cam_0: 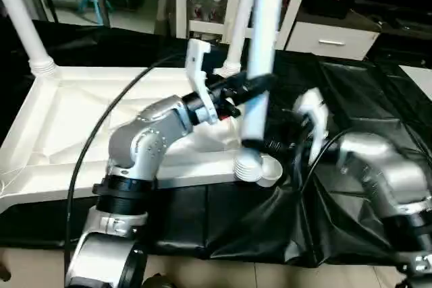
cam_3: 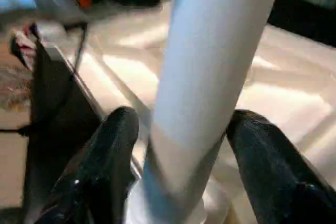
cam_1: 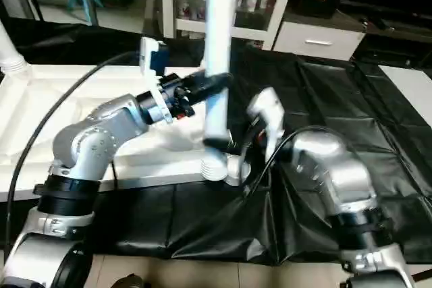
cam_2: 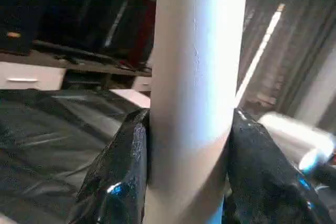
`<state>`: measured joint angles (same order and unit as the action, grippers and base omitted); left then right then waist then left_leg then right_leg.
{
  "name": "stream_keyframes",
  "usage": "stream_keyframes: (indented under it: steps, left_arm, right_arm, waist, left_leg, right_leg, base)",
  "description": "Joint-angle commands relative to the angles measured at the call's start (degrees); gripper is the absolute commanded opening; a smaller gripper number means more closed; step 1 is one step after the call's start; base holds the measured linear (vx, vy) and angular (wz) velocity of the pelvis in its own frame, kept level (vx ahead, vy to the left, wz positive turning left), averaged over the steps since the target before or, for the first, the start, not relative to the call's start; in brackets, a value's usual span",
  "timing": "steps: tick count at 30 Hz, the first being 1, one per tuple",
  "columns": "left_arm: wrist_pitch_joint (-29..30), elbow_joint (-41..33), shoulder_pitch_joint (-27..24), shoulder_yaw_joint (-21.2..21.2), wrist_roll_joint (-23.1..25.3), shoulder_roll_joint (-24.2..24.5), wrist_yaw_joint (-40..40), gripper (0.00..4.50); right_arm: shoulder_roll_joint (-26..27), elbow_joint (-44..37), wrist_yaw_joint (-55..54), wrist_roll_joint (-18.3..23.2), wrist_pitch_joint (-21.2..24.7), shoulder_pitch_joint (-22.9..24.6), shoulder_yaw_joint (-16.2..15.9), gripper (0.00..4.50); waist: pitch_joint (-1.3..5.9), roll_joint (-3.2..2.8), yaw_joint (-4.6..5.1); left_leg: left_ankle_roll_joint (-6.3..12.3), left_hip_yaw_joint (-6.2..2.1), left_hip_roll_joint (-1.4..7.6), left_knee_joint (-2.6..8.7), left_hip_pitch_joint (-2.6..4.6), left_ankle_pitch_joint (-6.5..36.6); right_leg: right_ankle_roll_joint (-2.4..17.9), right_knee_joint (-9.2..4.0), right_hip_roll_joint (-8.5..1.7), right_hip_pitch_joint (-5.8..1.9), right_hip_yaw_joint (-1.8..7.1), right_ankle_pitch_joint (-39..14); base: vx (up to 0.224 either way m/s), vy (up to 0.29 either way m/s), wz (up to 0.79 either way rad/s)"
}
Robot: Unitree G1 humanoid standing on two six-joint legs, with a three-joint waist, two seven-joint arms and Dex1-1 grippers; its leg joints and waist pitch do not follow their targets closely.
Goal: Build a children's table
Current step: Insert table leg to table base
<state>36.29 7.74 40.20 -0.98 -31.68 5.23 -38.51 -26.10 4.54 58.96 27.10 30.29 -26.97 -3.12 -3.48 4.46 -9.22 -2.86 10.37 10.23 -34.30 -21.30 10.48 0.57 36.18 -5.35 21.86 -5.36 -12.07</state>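
The children's table top (cam_0: 67, 133) lies upside down on the black cloth, white and ribbed. Two legs stand in its far corners, one at the left (cam_0: 23, 25) and one behind the arms (cam_0: 237, 18). A third white leg (cam_0: 260, 52) stands nearly upright with its lower end just above the near right corner socket (cam_0: 251, 166). My left gripper (cam_0: 253, 85) is shut on this leg at mid-height; in the left wrist view both black fingers (cam_2: 118, 171) press against it. My right gripper (cam_0: 273, 143) is open around the leg's lower end, its fingers (cam_3: 100, 171) standing a little off it.
A black cable (cam_0: 101, 126) loops over the table top by my left arm. Wrinkled black cloth (cam_0: 364, 92) covers the worktable to the right, with a white board (cam_0: 418, 75) at its far right edge. Cabinets and a white drawer (cam_0: 331, 38) stand behind.
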Motion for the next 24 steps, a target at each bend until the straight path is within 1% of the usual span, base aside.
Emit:
stream_keyframes:
  steps: [1, 2, 3, 6, 7, 8, 10, 12, 14, 15, 17, 18, 19, 20, 21, 23, 24]
  left_arm:
    - [1.0, 0.0, 1.9, -0.3, 0.4, 0.7, 0.1, 1.81]
    - [1.0, 0.0, 1.9, -0.3, 0.4, 0.8, 0.1, 1.81]
    - [1.1, -0.1, 2.0, -0.3, 0.5, 0.9, -0.1, 1.81]
    - [1.3, -0.1, 2.4, -0.6, 0.1, 0.7, 0.2, 1.81]
    - [1.4, -0.2, 2.5, -0.7, -0.1, 0.6, 0.3, 1.81]
    - [1.5, -0.2, 2.7, -0.8, -0.4, 0.3, 0.6, 1.81]
    - [1.7, -0.1, 2.8, -0.8, -0.8, 0.2, 0.7, 1.81]
    - [2.4, -0.1, 3.1, -0.7, -1.3, -0.1, 0.9, 1.81]
    - [2.6, -0.3, 3.2, -0.7, -1.3, -0.3, 1.0, 1.81]
    - [3.3, -0.8, 3.1, -0.7, -1.8, -0.7, 1.0, 1.81]
    - [3.4, -1.0, 3.1, -0.7, -1.8, -0.8, 1.0, 1.81]
    - [3.6, -1.9, 2.9, -0.4, -1.9, -1.0, 1.3, 1.81]
    - [3.6, -2.2, 2.8, -0.3, -1.8, -1.2, 1.6, 1.81]
    - [3.7, -2.4, 2.8, -0.3, -1.8, -1.3, 1.9, 1.81]
    - [3.7, -2.7, 2.8, -0.2, -1.7, -1.5, 2.1, 1.81]
    - [3.6, -2.8, 2.8, -0.2, -1.7, -1.6, 2.2, 1.81]
    - [3.3, -2.8, 2.9, -0.1, -1.4, -1.8, 2.5, 1.81]
  right_arm:
    - [-2.9, -1.2, 4.1, 4.3, 2.6, -1.4, 3.5, 3.32]
    - [-3.0, -1.2, 4.2, 4.4, 2.6, -1.4, 3.5, 3.32]
    - [-3.6, -1.1, 5.1, 4.7, 3.0, -1.9, 3.9, 3.39]
    - [-4.7, -0.4, 6.8, 5.3, 4.3, -2.9, 4.1, 3.39]
    - [-5.0, 0.2, 7.2, 5.2, 4.8, -3.4, 4.0, 3.39]
    - [-5.3, 0.8, 7.7, 5.4, 5.5, -3.8, 3.7, 3.39]
    - [-5.6, 1.4, 7.9, 5.3, 6.0, -4.2, 3.2, 3.39]
    - [-5.4, 4.2, 7.4, 4.1, 6.0, -5.9, 1.8, 3.39]
    - [-5.1, 5.2, 7.0, 3.5, 5.9, -6.6, 1.4, 3.39]
    - [-4.4, 7.0, 5.5, 1.5, 5.2, -7.9, 0.7, 3.39]
    - [-4.1, 7.7, 4.8, 0.7, 4.8, -8.3, 0.3, 3.39]
    - [-2.8, 9.3, 2.3, -1.2, 4.2, -9.3, -0.3, 3.39]
    - [-2.2, 9.9, 1.4, -1.8, 4.0, -9.6, -0.6, 3.39]
    - [-1.6, 10.1, 0.8, -2.2, 4.0, -9.8, -0.7, 3.39]
    - [-1.2, 10.0, 0.6, -2.0, 4.3, -9.8, -0.9, 3.39]
    - [-1.0, 9.9, 0.6, -1.7, 4.5, -9.8, -1.0, 3.39]
    - [-0.7, 9.3, 0.7, -1.3, 5.0, -9.4, -1.4, 3.39]
  waist:
    - [4.15, -0.06, -0.17]
    - [4.2, 0.0, -0.29]
    - [4.11, 0.01, -0.45]
    - [4.13, 0.17, -0.43]
    - [4.09, 0.21, -0.46]
    - [4.07, 0.15, -0.5]
    - [4.15, 0.24, -0.51]
    - [4.22, 0.25, -0.44]
    - [4.17, 0.34, -0.44]
    - [4.14, 0.66, -0.42]
    - [4.14, 0.51, -0.43]
    - [4.14, 0.84, -0.41]
    - [4.14, 0.84, -0.41]
    - [4.21, 0.73, -0.37]
    - [4.21, 1.04, -0.38]
    - [4.18, 0.84, -0.4]
    - [4.21, 1.1, -0.53]
  left_leg:
    - [1.17, -1.15, 3.41, 3.67, 1.15, 4.8]
    - [1.33, -1.11, 3.37, 3.63, 1.19, 4.8]
    - [1.33, -1.11, 3.39, 3.63, 1.08, 4.7]
    - [0.93, -1.11, 3.39, 3.62, 1.03, 5.1]
    - [0.84, -1.1, 3.38, 3.62, 0.96, 5.0]
    - [0.76, -1.13, 3.39, 3.65, 1.0, 5.1]
    - [0.64, -1.13, 3.4, 3.6, 1.02, 4.7]
    - [0.61, -1.13, 3.35, 3.55, 0.97, 4.3]
    - [0.52, -1.05, 3.3, 3.53, 0.93, 4.2]
    - [0.44, -1.02, 3.25, 3.53, 0.92, 4.1]
    - [0.15, -1.03, 3.25, 3.55, 0.91, 4.0]
    - [-0.02, -1.02, 3.28, 3.56, 0.88, 3.7]
    - [-0.02, -1.02, 3.28, 3.56, 0.88, 3.7]
    - [-0.14, -1.06, 3.25, 3.55, 0.92, 3.7]
    - [-0.12, -1.03, 3.33, 3.56, 1.01, 3.7]
    - [-0.01, -1.08, 3.31, 3.61, 0.93, 3.4]
    - [0.15, -1.02, 3.34, 3.55, 1.02, 3.1]
  right_leg:
    - [12.5, -3.51, -4.2, -2.83, 3.35, 0.1]
    - [12.6, -3.48, -4.14, -2.91, 3.32, 0.2]
    - [12.6, -3.48, -4.19, -2.85, 3.35, 0.2]
    - [12.5, -3.59, -4.34, -2.93, 3.3, -1.4]
    - [12.4, -3.65, -4.4, -2.89, 3.33, -1.8]
    - [12.3, -3.7, -4.37, -2.87, 3.3, -2.2]
    - [12.5, -3.61, -4.33, -2.83, 3.29, -1.9]
    - [12.7, -3.53, -4.32, -2.83, 3.25, -1.3]
    - [12.9, -3.59, -4.36, -2.82, 3.24, -1.7]
    - [12.8, -3.67, -4.36, -2.81, 3.23, -2.4]
    - [12.8, -3.62, -4.4, -2.77, 3.24, -2.8]
    - [12.6, -3.57, -4.4, -2.74, 3.25, -2.8]
    - [12.6, -3.57, -4.4, -2.74, 3.25, -2.8]
    - [12.4, -3.55, -4.36, -2.67, 3.19, -2.9]
    - [11.9, -3.58, -4.38, -2.74, 3.25, -2.5]
    - [11.9, -3.5, -4.34, -2.78, 3.26, -2.0]
    - [11.8, -3.42, -4.38, -2.72, 3.26, -1.6]
  base:
    - [0.0, 0.0, 0.0]
    - [0.0, 0.0, 0.0]
    - [0.0, 0.0, 0.0]
    - [0.0, 0.0, 0.0]
    - [0.0, 0.0, 0.0]
    - [0.0, 0.0, 0.0]
    - [0.0, 0.0, 0.0]
    - [0.0, 0.0, 0.0]
    - [0.0, 0.0, 0.0]
    - [0.0, 0.0, 0.0]
    - [0.0, 0.0, 0.0]
    - [0.0, 0.0, 0.0]
    - [0.0, 0.0, 0.0]
    - [0.0, 0.0, 0.0]
    - [0.0, 0.0, 0.0]
    - [0.0, 0.0, 0.0]
    - [0.0, 0.0, 0.0]
